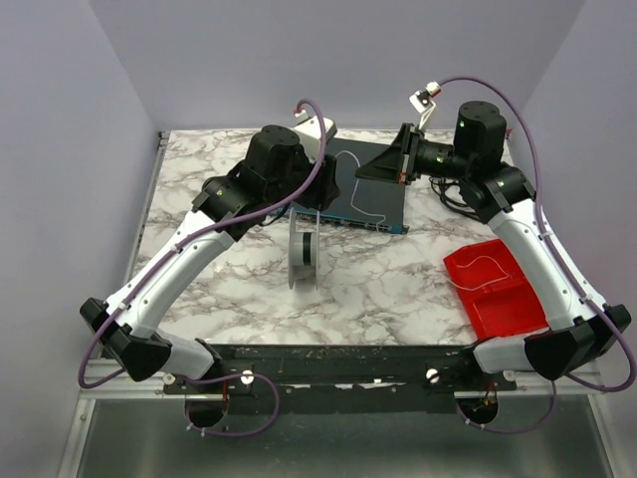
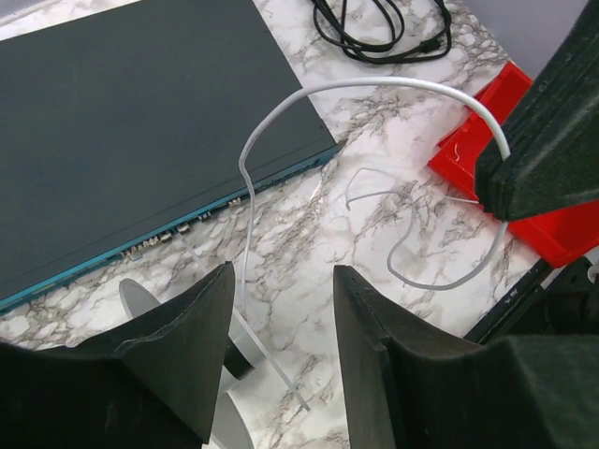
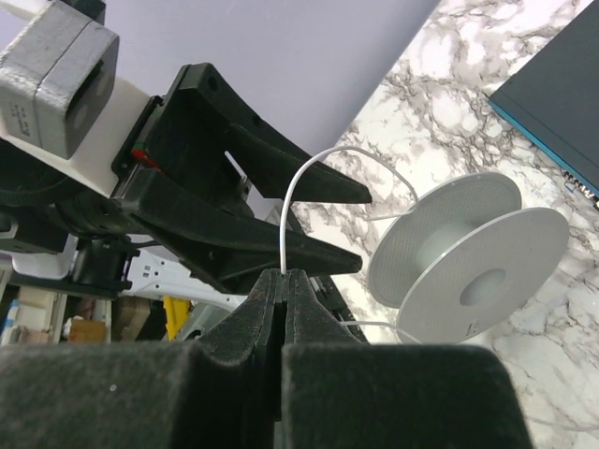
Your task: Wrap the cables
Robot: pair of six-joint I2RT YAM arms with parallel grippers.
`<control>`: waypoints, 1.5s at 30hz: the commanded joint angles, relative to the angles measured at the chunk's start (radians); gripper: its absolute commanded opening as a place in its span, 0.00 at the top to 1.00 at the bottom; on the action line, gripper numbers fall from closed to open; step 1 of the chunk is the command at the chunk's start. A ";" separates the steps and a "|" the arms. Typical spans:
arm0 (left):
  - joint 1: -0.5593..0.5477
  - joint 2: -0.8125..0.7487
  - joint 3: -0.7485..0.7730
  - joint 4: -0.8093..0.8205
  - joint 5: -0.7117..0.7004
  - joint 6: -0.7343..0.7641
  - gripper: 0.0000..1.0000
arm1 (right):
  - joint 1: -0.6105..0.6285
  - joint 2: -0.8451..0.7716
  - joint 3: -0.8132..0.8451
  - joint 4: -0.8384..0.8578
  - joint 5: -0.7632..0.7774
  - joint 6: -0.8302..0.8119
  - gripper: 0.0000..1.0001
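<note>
Item: one very thin, long white wire (image 2: 374, 82), far finer than any other cord in view. It rises from a pale grey plastic two-flanged spool (image 3: 449, 271), arcs up over the marble-patterned tabletop (image 1: 219, 289) and ends in the right gripper (image 3: 284, 278), whose dark foam-faced fingers are pressed together on the strand. A slack loop trails on the marble past that grip, at about two o'clock from the spool in the left wrist view. Handling, by judgement: nearly weightless, limp but with a springy set that holds its curve. It is likely to slip through smooth pads, and easily kinked or snagged on a flange edge, so it wants light tension, not a hard pull. Best hold: on the free span close to the spool, where the arc is short and easier to steer. Left gripper (image 2: 283, 276): fingers spread apart, holding nothing, the strand dropping between them toward the spool. Surroundings in the overhead view: a flat dark grey box with a teal front edge (image 1: 383, 199) at one o'clock from the spool, and a red plastic tray (image 1: 513, 309) at four o'clock, well apart. A bundle of thicker black cords (image 2: 384, 33) lies to the right of the box and is not part of the job.
</note>
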 commanded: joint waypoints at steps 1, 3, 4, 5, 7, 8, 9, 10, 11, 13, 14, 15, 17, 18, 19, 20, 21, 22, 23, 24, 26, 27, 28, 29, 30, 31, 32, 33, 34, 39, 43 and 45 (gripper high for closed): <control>0.004 0.017 -0.019 0.016 -0.040 0.022 0.54 | 0.009 -0.016 -0.002 0.025 -0.043 -0.001 0.99; 0.005 0.018 -0.030 0.021 -0.041 0.023 0.54 | 0.009 -0.022 -0.001 0.023 -0.042 0.001 0.99; 0.005 0.020 -0.037 0.024 -0.040 0.022 0.54 | 0.008 -0.024 -0.001 0.023 -0.045 0.000 0.99; 0.005 0.022 -0.042 0.028 -0.036 0.021 0.54 | 0.008 -0.025 -0.002 0.025 -0.046 0.000 0.99; 0.004 0.022 -0.054 0.040 -0.032 0.017 0.55 | 0.008 -0.027 -0.002 0.024 -0.049 0.002 0.99; 0.005 0.022 -0.060 0.045 -0.032 0.014 0.55 | 0.008 -0.028 -0.001 0.025 -0.051 0.001 0.99; 0.006 0.022 -0.062 0.050 -0.035 0.013 0.55 | 0.009 -0.029 -0.002 0.025 -0.052 0.001 0.99; 0.005 0.022 -0.063 0.052 -0.036 0.012 0.56 | 0.008 -0.029 -0.002 0.024 -0.051 0.000 0.99; 0.006 0.023 -0.063 0.054 -0.038 0.011 0.58 | 0.008 -0.030 -0.003 0.023 -0.051 0.000 0.99; 0.005 0.024 -0.063 0.057 -0.035 0.009 0.62 | 0.008 -0.030 -0.012 0.023 -0.052 0.000 0.99; 0.005 0.025 -0.064 0.058 -0.033 0.009 0.64 | 0.008 -0.030 -0.014 0.026 -0.054 0.002 0.99; 0.006 0.026 -0.064 0.058 -0.033 0.008 0.66 | 0.008 -0.030 -0.020 0.028 -0.054 0.004 0.99; 0.006 0.027 -0.068 0.061 -0.038 0.001 0.71 | 0.008 -0.030 -0.028 0.033 -0.055 0.005 0.99; 0.006 0.026 -0.070 0.062 -0.040 -0.003 0.75 | 0.009 -0.030 -0.032 0.034 -0.054 0.005 0.99; 0.006 0.025 -0.072 0.063 -0.040 -0.003 0.76 | 0.008 -0.030 -0.034 0.034 -0.052 0.004 0.99; 0.006 0.024 -0.070 0.059 -0.040 -0.004 0.77 | 0.008 -0.030 -0.037 0.033 -0.051 0.003 0.99; 0.006 0.023 -0.070 0.056 -0.040 -0.005 0.78 | 0.008 -0.029 -0.041 0.030 -0.049 -0.001 0.99; 0.005 0.020 -0.070 0.053 -0.041 -0.004 0.80 | 0.008 -0.029 -0.042 0.028 -0.046 -0.003 0.99; 0.006 0.018 -0.071 0.052 -0.043 -0.002 0.84 | 0.009 -0.027 -0.044 0.024 -0.042 -0.006 0.99; 0.005 0.014 -0.073 0.049 -0.047 -0.001 0.88 | 0.008 -0.026 -0.047 0.023 -0.039 -0.007 0.99; 0.005 0.011 -0.073 0.040 -0.053 0.002 0.92 | 0.008 -0.026 -0.050 0.019 -0.025 -0.013 0.99; 0.006 0.007 -0.076 0.034 -0.054 0.004 0.94 | 0.009 -0.025 -0.050 0.016 -0.016 -0.015 0.99; 0.005 0.003 -0.082 0.031 -0.055 0.005 0.94 | 0.009 -0.022 -0.050 0.015 -0.013 -0.017 0.99; 0.005 -0.001 -0.088 0.028 -0.057 0.005 0.94 | 0.009 -0.020 -0.049 0.014 -0.012 -0.018 0.99; 0.006 -0.010 -0.097 0.028 -0.057 0.004 0.93 | 0.009 -0.016 -0.048 0.016 -0.014 -0.016 0.99; 0.006 -0.016 -0.110 0.030 -0.056 0.003 0.86 | 0.008 -0.014 -0.044 0.018 -0.018 -0.015 0.99; 0.006 -0.023 -0.125 0.038 -0.056 0.003 0.79 | 0.008 -0.013 -0.044 0.025 -0.024 -0.012 0.99; 0.005 -0.032 -0.142 0.051 -0.057 0.003 0.74 | 0.008 -0.013 -0.044 0.031 -0.031 -0.006 0.99; 0.005 -0.037 -0.154 0.062 -0.065 0.002 0.71 | 0.009 -0.011 -0.043 0.036 -0.035 -0.002 0.99; 0.010 -0.012 -0.140 0.064 -0.098 0.006 0.68 | 0.009 -0.016 -0.032 0.030 -0.042 -0.002 0.99; 0.010 0.010 -0.123 0.066 -0.099 0.005 0.69 | 0.009 -0.020 -0.030 0.015 -0.039 -0.011 0.99; 0.010 0.014 -0.114 0.066 -0.099 0.002 0.70 | 0.008 -0.022 -0.033 0.011 -0.039 -0.014 0.99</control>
